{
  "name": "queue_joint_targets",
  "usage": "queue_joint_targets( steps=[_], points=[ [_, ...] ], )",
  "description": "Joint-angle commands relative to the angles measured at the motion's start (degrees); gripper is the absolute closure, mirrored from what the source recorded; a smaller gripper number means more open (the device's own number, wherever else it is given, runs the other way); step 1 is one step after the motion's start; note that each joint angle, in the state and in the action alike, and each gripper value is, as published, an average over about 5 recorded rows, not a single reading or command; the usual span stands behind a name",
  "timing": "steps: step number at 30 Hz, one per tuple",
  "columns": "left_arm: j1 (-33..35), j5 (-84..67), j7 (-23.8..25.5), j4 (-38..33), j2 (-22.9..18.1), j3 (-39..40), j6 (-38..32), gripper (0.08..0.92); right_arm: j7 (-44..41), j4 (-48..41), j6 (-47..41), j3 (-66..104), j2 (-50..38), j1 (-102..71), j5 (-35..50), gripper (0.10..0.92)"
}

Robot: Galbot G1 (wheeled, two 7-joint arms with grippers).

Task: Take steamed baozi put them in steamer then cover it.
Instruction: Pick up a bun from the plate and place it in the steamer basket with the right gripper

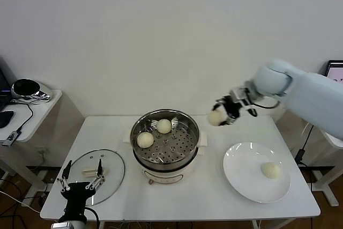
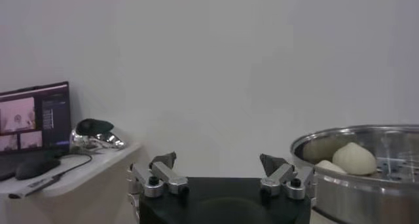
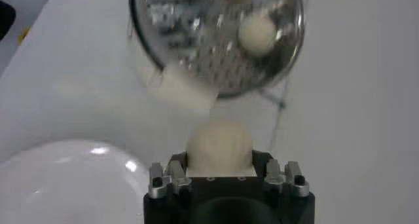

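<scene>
Four baozi are in play: two already sit on the perforated floor of the steamer (image 1: 165, 138), one rests on the white plate (image 1: 257, 172) at the robot's right, and the third baozi (image 1: 216, 117) is in the air, held by the right end effector (image 1: 224, 112) between the plate and the steamer, above the bare surface (image 1: 214, 197). The right wrist view shows this bun (image 3: 220, 145) seated between the fingers, which are narrowed on it, with the steamer basket (image 3: 216, 35) ahead and farther off.

The step in hand appears to be carrying this bun across to the basket. To do it well, the right arm should probably bring the bun over the free part of the perforated floor, on the side away from the two buns already there, clear the steel rim with margin, and lower before releasing so the soft bun does not roll or land on another. A gentle grip matters, since the dough likely dents easily.

Near the front left corner of the surface the cover (image 1: 96, 175) lies flat, handle up, not yet placed. The left end effector (image 1: 81, 182) hangs just at its near edge with its fingers (image 2: 163, 161) spread wide, holding nothing.
</scene>
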Motion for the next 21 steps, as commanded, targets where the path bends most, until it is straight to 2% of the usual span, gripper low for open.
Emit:
queue_joint_targets(
  steps=[1,11,21],
  points=[
    [-0.2,-0.1,0.0,-0.4,0.0,-0.5,0.2,0.177,2.4,-4.2,11.8,-9.1,20.7,7.5,1.1,0.414],
    [0.0,-0.6,-0.1,-0.7,-0.5,-1.0,0.0,0.177,3.3,-9.9,25.8,-12.9,28.8,2.4,-7.1,0.406],
    [-0.2,-0.8,-0.1,-1.0,-0.8,-1.0,0.0,0.177,2.7,-8.9,28.1,-14.9,30.9,0.5,-11.3,0.406]
  ],
)
